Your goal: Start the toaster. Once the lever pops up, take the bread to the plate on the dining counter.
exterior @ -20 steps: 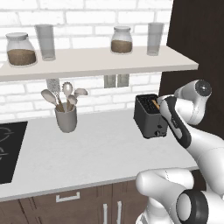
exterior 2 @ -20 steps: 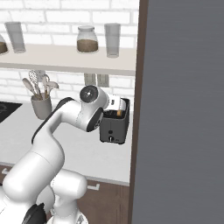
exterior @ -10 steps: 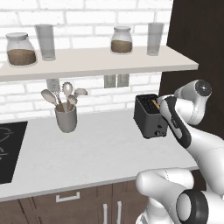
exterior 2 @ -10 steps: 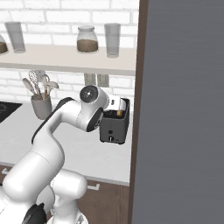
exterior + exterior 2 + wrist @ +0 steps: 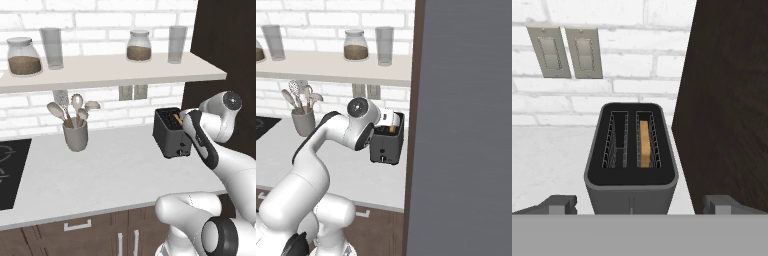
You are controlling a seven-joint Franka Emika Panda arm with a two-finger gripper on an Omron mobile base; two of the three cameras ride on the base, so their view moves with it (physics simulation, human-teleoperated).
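The dark boxy toaster (image 5: 631, 176) stands on the grey-white worktop (image 5: 115, 170) against a dark cabinet side. The bread (image 5: 644, 144) sits upright in its right slot, a golden edge showing; the left slot is bare. A small dark knob, the lever (image 5: 383, 159), shows low on the narrow end face. My gripper (image 5: 641, 205) hovers just above the toaster's near end, open wide, with a fingertip (image 5: 559, 204) on each side and nothing between them. The toaster (image 5: 171, 132) also shows in the left base view with my hand over its top. The plate and the dining counter are out of view.
A tall dark cabinet panel (image 5: 225, 55) rises right beside the toaster. A grey utensil crock (image 5: 75, 135) stands left on the worktop, and a black cooktop (image 5: 10, 170) lies at the far left. A shelf (image 5: 110, 70) with jars and glasses hangs overhead. Two wall switches (image 5: 564, 52) sit behind.
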